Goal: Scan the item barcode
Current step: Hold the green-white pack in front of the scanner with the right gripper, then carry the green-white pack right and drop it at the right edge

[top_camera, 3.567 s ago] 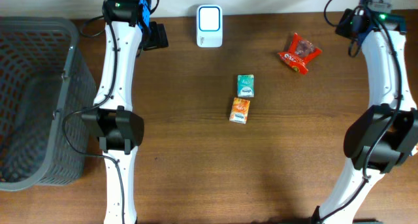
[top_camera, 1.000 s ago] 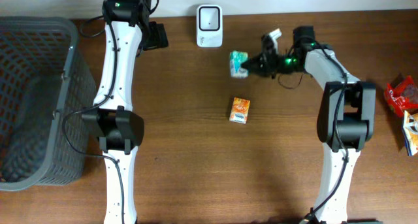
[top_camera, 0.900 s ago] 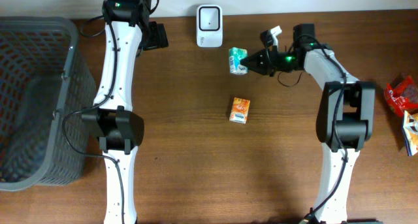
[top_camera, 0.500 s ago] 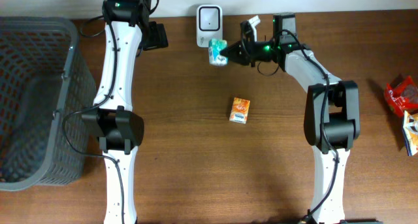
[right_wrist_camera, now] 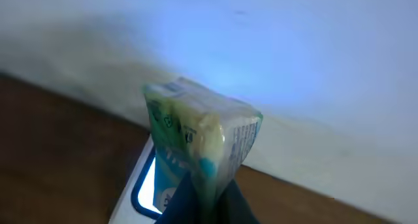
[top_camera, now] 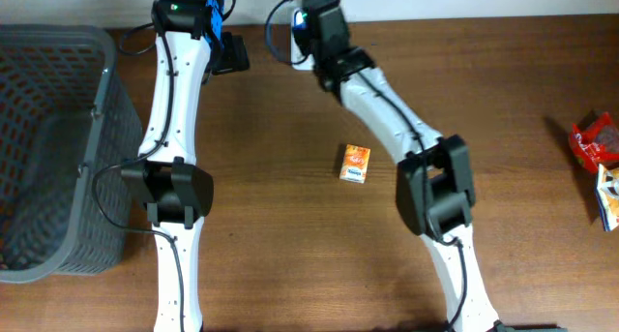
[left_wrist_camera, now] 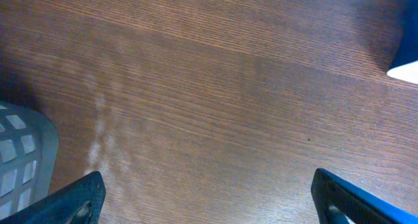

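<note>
A green packet (right_wrist_camera: 196,132) stands pinched upright in my right gripper (right_wrist_camera: 208,196), which is shut on its lower edge. Right behind and below the packet is the white scanner (right_wrist_camera: 127,201), its window glowing. In the overhead view the right arm stretches to the table's far edge, and its wrist (top_camera: 319,27) covers both scanner and packet. An orange packet (top_camera: 355,164) lies at mid-table. My left gripper (left_wrist_camera: 212,208) hangs open over bare wood, beside the basket, with nothing between its fingers.
A dark mesh basket (top_camera: 48,148) fills the left side of the table. A red snack bag (top_camera: 592,138) and another packet (top_camera: 607,192) lie at the far right edge. A pale wall runs behind the scanner.
My right arm has swung left with the green packet, from right of the scanner to above it. The left arm has not moved.
</note>
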`<state>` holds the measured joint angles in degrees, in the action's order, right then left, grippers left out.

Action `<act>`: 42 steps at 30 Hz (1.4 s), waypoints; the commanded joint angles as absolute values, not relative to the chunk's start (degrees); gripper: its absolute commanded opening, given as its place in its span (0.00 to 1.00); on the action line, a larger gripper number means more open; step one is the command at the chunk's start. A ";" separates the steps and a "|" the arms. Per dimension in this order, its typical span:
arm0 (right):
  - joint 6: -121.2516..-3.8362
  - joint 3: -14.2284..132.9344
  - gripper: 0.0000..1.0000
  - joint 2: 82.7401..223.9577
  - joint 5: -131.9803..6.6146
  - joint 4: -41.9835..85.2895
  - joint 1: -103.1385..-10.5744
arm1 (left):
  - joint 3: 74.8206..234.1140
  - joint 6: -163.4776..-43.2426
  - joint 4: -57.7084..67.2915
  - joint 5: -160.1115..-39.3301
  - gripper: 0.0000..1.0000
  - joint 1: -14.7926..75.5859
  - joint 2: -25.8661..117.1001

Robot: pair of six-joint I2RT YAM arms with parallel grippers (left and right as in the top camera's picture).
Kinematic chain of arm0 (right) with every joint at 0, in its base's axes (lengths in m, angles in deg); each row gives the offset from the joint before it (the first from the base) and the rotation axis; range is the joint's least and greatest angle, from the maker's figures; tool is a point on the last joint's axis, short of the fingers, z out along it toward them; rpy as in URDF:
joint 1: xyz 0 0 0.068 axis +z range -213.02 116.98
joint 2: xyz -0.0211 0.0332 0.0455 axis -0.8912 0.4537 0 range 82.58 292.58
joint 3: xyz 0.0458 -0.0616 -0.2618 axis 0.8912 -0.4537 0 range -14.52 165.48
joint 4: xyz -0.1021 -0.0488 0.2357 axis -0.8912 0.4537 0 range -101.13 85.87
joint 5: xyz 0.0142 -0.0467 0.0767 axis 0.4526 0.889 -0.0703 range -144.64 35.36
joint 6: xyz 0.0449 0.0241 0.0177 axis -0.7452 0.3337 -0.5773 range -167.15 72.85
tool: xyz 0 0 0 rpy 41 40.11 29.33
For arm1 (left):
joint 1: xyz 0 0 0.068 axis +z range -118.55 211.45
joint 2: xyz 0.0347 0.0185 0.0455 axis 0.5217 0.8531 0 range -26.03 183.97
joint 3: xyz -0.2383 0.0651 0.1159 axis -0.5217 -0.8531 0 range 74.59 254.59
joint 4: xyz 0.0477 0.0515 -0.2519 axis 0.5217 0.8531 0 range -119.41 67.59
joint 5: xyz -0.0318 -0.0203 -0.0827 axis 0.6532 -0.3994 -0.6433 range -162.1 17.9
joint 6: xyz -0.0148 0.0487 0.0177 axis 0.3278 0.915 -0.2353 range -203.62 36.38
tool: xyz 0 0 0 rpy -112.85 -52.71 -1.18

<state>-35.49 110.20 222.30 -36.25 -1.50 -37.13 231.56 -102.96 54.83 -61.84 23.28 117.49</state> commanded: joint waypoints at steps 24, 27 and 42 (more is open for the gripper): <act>-64.60 111.03 0.04 214.10 -23.83 54.71 -91.58 | 231.75 -103.55 54.92 -62.21 0.99 23.30 117.56; -64.60 111.06 0.79 214.10 -25.54 56.59 -95.34 | 231.75 -103.55 54.90 -62.24 0.99 23.33 117.56; -48.10 96.28 0.99 206.69 -78.82 65.01 -61.44 | 231.75 -103.55 54.90 -62.24 0.99 23.35 117.56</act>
